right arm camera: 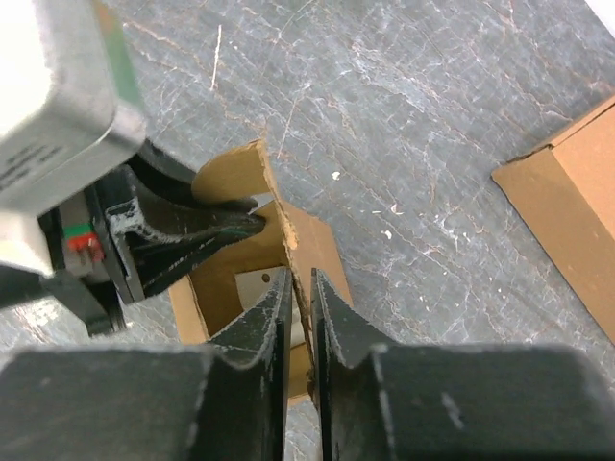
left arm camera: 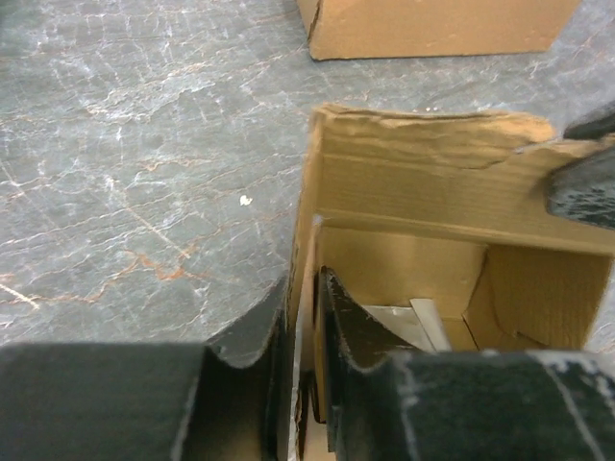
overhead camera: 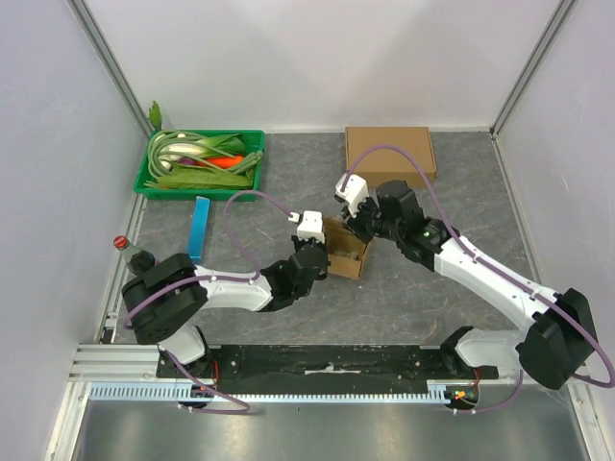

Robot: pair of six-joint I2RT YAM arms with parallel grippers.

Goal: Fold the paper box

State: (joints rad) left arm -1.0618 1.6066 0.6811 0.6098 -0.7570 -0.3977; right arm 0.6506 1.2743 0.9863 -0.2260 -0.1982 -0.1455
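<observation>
On two walls of the box, the left gripper and right gripper each pinch cardboard, so uneven pulling could tear a wall or skew the fold.

A small brown corrugated paper box stands open-topped on the grey marbled table, near its middle. It is only partly folded. Its side walls are upright, and one taller wall has a creased, ragged top edge. A white slip lies on its floor.
</observation>
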